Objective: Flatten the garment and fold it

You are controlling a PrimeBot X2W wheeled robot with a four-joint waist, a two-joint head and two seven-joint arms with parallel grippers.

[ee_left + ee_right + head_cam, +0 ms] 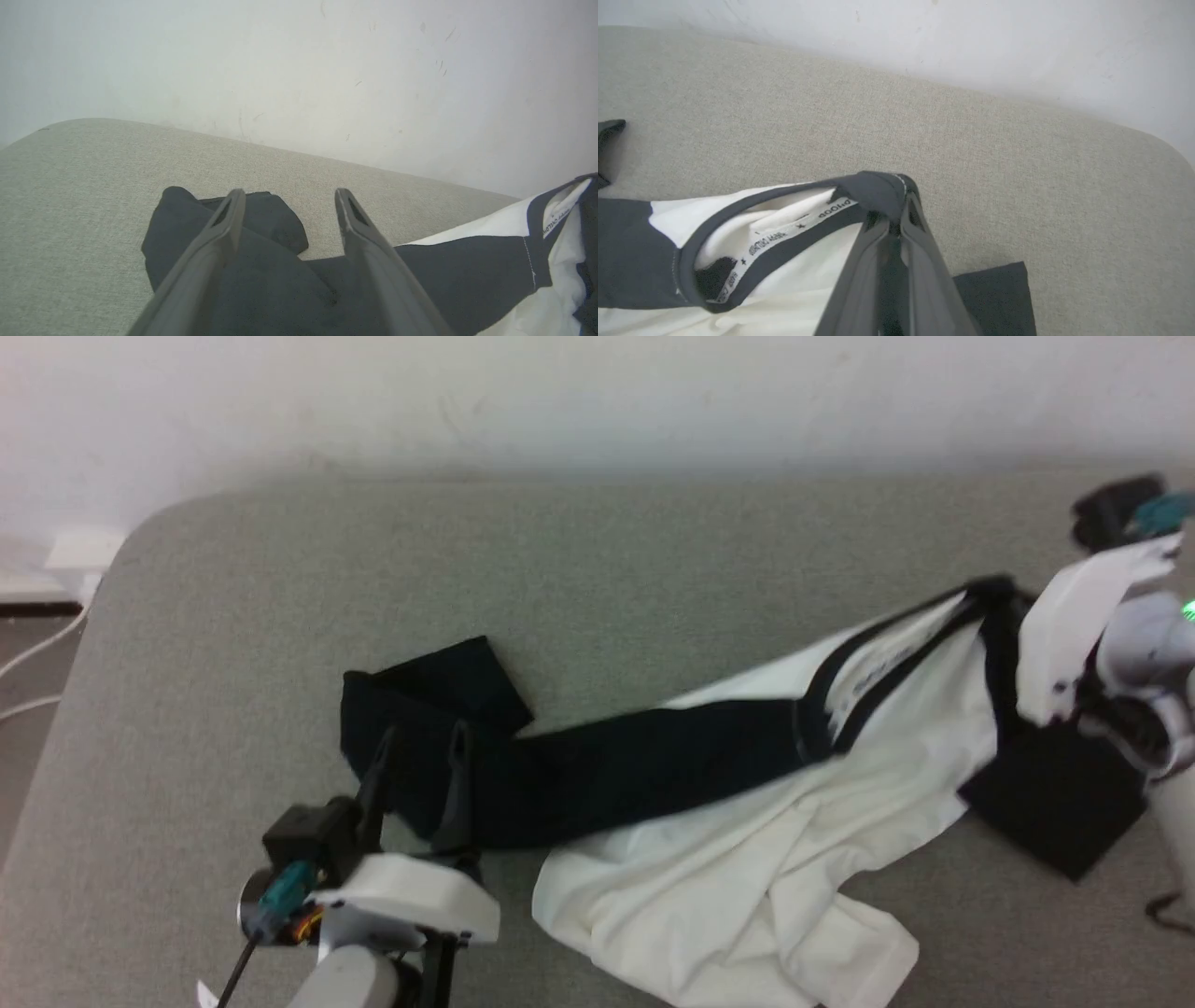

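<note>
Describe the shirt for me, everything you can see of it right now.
The shirt is soft cloth: white body, black sleeves and shoulders, black collar with white printed tape. It lies crumpled, stretched across the grey pad, with the body wrinkled. The right pincer is shut on the collar. One sleeve lies folded at the left under the open left pincer; contact is unclear. The other lies at the right.

At lower left, the left hand (423,735) has two long dark slotted fingers (378,775), a white shell (411,896) and a teal connector (285,889). The right hand (899,212) has a pale wrist (1144,644) with a green light (1189,610).
</note>
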